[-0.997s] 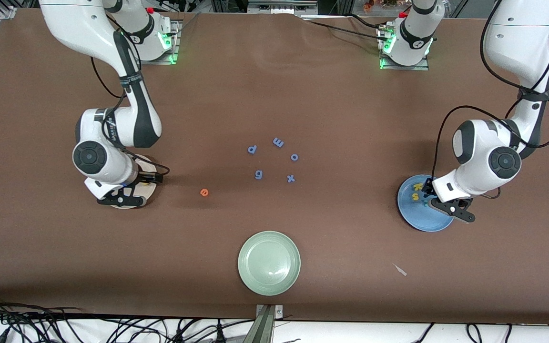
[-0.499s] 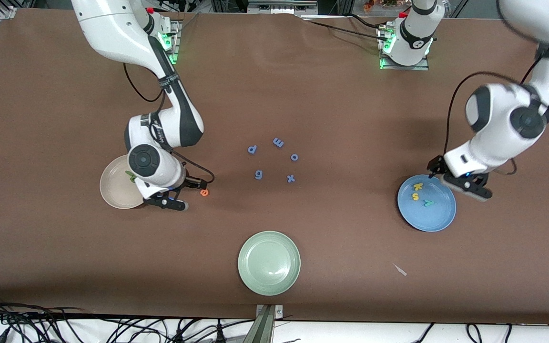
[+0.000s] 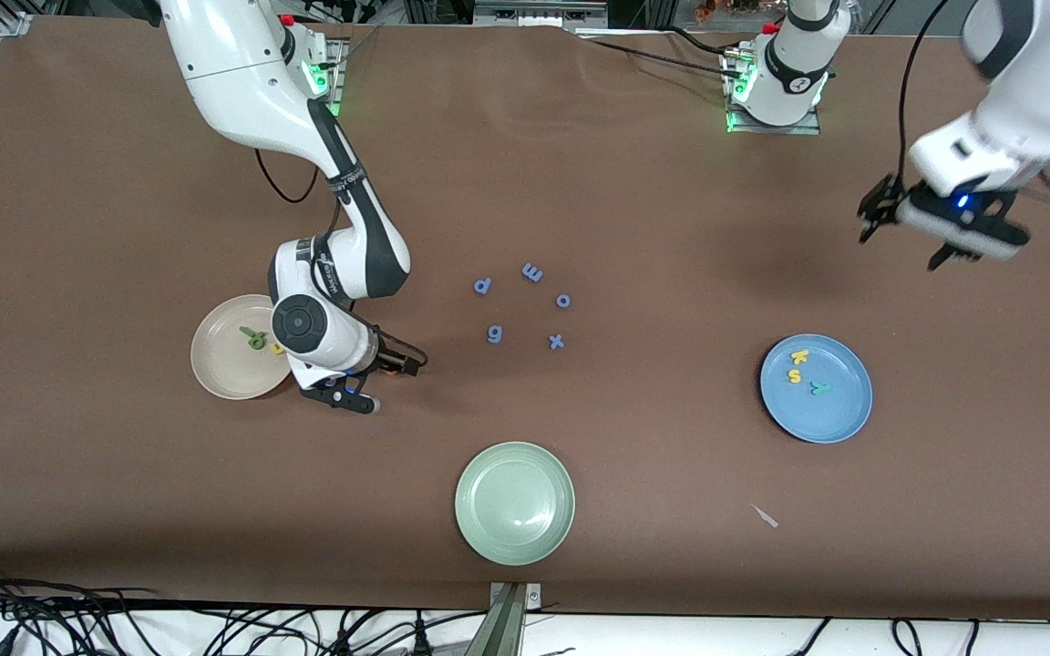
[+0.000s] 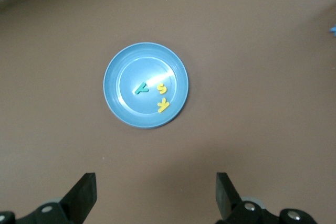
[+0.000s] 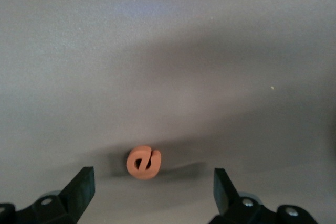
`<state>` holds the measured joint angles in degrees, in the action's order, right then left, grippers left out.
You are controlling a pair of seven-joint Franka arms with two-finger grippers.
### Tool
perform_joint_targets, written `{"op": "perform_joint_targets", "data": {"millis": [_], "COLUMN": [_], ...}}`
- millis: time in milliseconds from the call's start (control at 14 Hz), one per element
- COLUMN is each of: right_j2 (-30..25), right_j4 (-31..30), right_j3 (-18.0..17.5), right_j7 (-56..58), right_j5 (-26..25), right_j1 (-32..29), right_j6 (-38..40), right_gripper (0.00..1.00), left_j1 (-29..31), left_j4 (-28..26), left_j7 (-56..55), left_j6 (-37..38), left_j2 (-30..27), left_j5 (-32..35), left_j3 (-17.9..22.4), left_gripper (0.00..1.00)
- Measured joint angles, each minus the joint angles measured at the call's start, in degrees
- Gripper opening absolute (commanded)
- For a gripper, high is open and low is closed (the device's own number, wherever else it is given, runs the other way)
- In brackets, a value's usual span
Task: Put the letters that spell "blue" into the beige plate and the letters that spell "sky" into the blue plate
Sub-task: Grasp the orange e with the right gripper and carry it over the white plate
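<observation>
1. The orange e (image 5: 143, 162) lies flat on the brown table (image 3: 634, 200), beside the beige plate (image 3: 220, 369) toward the middle of the table, between the fingers of the right gripper (image 5: 152, 192), which are spread wide and do not touch it.
2. The step in hand appears to be the pick of this last letter of "blue": the green letters (image 3: 254, 338) and the yellow u (image 3: 277, 348) lie in the beige plate.
3. The next move likely calls for a descent centred on the e, a pinch on the small foam piece, then a short carry over the beige plate's rim.
4. The "sky" half looks finished: the yellow k (image 3: 798, 356), yellow s (image 3: 795, 374) and teal y (image 3: 819, 388) rest in the blue plate (image 3: 839, 419).
5. The left gripper (image 3: 910, 232) hangs high above the table toward the left arm's end, fingers spread, holding nothing; that arm is still drawing away from the blue plate.
6. In the front view the right gripper hides the e; only the right wrist view shows it.
7. The left wrist view shows the blue plate from above, while only the front view shows the blue letters (image 3: 525, 305) and the pale green plate (image 3: 514, 503), all untouched.
</observation>
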<state>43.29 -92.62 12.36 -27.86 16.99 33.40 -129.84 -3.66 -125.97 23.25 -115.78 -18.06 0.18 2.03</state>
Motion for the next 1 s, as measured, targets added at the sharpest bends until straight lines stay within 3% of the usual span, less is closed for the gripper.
{"op": "perform_joint_targets", "data": {"millis": [142,285,356,641,997], "right_j2": [0.4,0.5,0.5,0.5,0.5], "right_j4": [0.1,0.2,0.2,0.3,0.4], "right_j3": [-0.1,-0.3,-0.3,-0.2,-0.2], "right_j7": [-0.2,-0.2,-0.3,-0.3,-0.3], "right_j5": [0.5,1.2,1.5,2.3,2.4], "right_j1": [0.0,0.2,0.3,0.5,0.5], "right_j6": [-0.9,-1.2,-1.2,-1.1,-1.1], "right_gripper": [0.75,0.54,0.39,0.11,0.05], "left_j1": [0.0,0.0,-0.1,-1.1,-1.5], "left_j4": [5.4,13.4,17.0,27.6,32.6], "left_j7": [-2.3,-6.6,-9.3,-14.9,-16.1], "left_j6": [11.0,19.8,22.3,25.1,26.7], "left_j2": [-3.4,-2.2,-0.3,10.9,14.6], "left_j5": [0.0,0.0,0.0,0.0,0.0], "left_j3": [0.0,0.0,0.0,-0.6,-1.4], "left_gripper": [1.0,1.0,1.0,1.0,1.0]}}
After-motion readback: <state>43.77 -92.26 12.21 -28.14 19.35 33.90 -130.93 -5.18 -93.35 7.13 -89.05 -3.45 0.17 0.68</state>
